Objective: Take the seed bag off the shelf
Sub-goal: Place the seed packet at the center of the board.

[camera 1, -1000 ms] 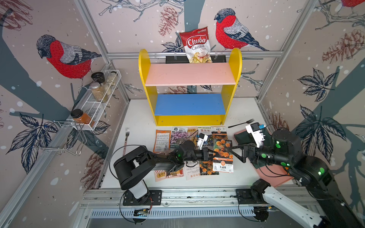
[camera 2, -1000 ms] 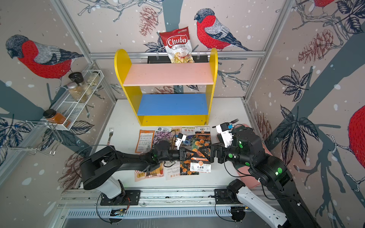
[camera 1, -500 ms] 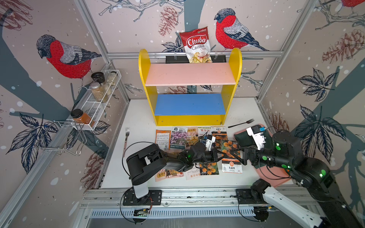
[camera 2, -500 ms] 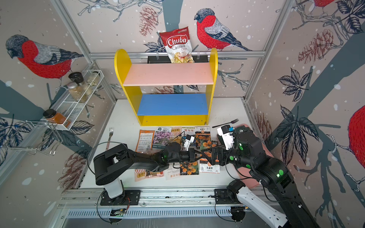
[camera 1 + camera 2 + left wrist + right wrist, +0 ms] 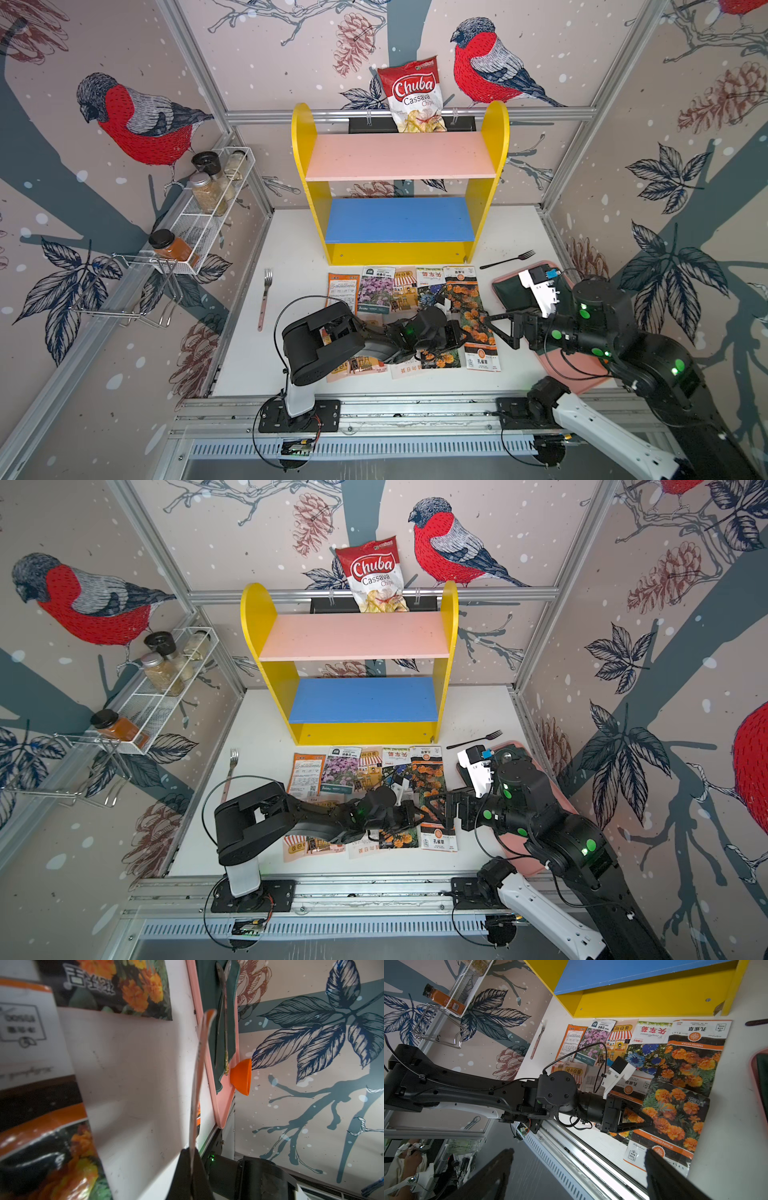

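Note:
The shelf [image 5: 401, 160] [image 5: 353, 638] stands at the back of the table with its pink and blue boards bare. Several seed bags [image 5: 376, 286] lie flat in front of it. My left gripper [image 5: 461, 332] [image 5: 192, 1150] is shut on the edge of a marigold seed bag [image 5: 478, 353] [image 5: 675, 1118]. That bag sits above the flat ones and shows edge-on in the left wrist view [image 5: 199, 1064]. My right gripper [image 5: 505, 330] [image 5: 575, 1178] is open just right of that bag, with nothing between its fingers.
A chips bag [image 5: 415, 95] hangs on the rail behind the shelf. A white wire spice rack [image 5: 208, 216] is on the left wall. Forks lie at left [image 5: 266, 299] and right [image 5: 507, 261]. A pink tray [image 5: 582, 374] with an orange cup [image 5: 242, 1076] sits under my right arm.
My left arm has carried the marigold seed bag to the right, towards my right gripper. The right arm has hardly moved and stays open.

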`<state>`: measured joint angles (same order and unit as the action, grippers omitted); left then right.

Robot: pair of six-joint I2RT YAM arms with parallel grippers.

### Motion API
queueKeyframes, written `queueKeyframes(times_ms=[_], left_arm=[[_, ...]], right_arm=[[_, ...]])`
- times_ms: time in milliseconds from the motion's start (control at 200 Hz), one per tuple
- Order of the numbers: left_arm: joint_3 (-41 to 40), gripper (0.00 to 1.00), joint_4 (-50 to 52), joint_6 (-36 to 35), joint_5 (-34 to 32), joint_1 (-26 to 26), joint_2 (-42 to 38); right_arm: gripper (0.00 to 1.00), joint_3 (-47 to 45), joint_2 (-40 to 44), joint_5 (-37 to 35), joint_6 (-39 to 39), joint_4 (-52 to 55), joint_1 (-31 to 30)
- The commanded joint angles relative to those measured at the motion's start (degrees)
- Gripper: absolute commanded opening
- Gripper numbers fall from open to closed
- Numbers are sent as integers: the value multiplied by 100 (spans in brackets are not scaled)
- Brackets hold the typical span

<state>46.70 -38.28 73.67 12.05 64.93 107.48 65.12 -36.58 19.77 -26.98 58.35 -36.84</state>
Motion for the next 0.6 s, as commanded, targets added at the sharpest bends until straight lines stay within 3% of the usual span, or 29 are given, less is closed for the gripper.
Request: queueKeyframes(times_ms=[0, 180, 250, 455, 595], left_arm=[[95, 0, 372, 126, -261, 29, 27], [141, 0, 447, 200, -254, 29, 147], [175, 7, 400, 192, -201, 34, 209], [278, 15, 573, 160, -181, 38, 291], [333, 28, 849, 82, -212, 38, 221]], right_arm=[[100, -26, 21, -72, 49, -32, -12], [100, -58, 35, -69, 48, -47, -7], [100, -54, 30, -70, 50, -60, -12], [100, -53, 12, -71, 61, -70, -7], [100, -35, -17, -66, 61, -89, -8]])
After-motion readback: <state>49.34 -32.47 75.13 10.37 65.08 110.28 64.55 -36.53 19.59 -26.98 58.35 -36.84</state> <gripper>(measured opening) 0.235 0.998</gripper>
